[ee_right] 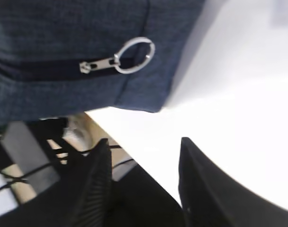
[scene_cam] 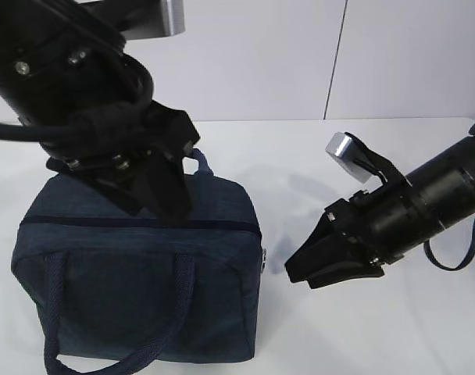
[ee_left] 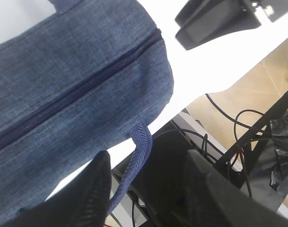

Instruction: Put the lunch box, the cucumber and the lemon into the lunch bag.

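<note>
The lunch bag [scene_cam: 144, 273] is a boxy dark navy fabric bag standing at the front left of the table, and its top zipper [ee_left: 73, 94] is drawn shut. My left gripper [scene_cam: 163, 205] hangs open just above the bag's top. In the left wrist view the front handle [ee_left: 134, 161] shows past the gap between its fingers, ungripped. My right gripper [scene_cam: 300, 273] hovers open to the right of the bag with nothing in it. In the right wrist view the ring pull [ee_right: 134, 56] lies ahead of the right gripper [ee_right: 144, 161]. The lunch box, the cucumber and the lemon are out of view.
The white table [scene_cam: 378, 328] runs out to the right and behind the bag. Its front edge [ee_right: 130, 142] lies close under both grippers, with cables [ee_left: 238, 123] and the frame below it. A dark strap [scene_cam: 456, 250] hangs under the right arm.
</note>
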Available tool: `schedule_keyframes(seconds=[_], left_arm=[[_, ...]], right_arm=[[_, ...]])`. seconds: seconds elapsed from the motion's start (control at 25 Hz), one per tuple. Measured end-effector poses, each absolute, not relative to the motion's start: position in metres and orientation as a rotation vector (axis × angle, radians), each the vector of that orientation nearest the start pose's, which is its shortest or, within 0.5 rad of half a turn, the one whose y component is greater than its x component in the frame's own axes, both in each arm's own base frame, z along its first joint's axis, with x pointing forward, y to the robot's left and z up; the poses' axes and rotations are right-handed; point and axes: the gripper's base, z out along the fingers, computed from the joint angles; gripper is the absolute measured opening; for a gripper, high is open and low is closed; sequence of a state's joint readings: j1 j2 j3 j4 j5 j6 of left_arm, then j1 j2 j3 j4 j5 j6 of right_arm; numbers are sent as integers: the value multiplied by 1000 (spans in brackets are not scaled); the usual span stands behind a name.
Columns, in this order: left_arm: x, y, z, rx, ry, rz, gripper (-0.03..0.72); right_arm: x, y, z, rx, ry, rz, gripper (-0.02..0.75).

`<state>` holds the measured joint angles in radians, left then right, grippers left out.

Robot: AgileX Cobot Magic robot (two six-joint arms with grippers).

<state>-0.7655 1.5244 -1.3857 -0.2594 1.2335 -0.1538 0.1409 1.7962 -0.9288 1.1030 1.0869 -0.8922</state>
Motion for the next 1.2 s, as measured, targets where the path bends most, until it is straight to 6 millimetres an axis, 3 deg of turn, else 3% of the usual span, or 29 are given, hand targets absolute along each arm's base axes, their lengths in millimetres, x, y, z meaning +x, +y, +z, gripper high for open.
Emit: schedule_keyframes(seconds=[0.4, 0.8, 0.96, 1.2], left_arm=[[199, -214, 345, 694, 2818, -472, 358], [198, -206, 337, 651, 2840, -393, 319], [188, -191, 337, 631, 2843, -388, 318], [167, -153, 356, 543, 2772, -424, 318]], right_arm=[[268, 91, 209, -519, 2820, 904, 334], [240, 57, 251, -414, 2891, 370, 334], [224, 48, 269, -387, 2869, 265, 334], [195, 35, 299, -341, 2785, 130, 334]])
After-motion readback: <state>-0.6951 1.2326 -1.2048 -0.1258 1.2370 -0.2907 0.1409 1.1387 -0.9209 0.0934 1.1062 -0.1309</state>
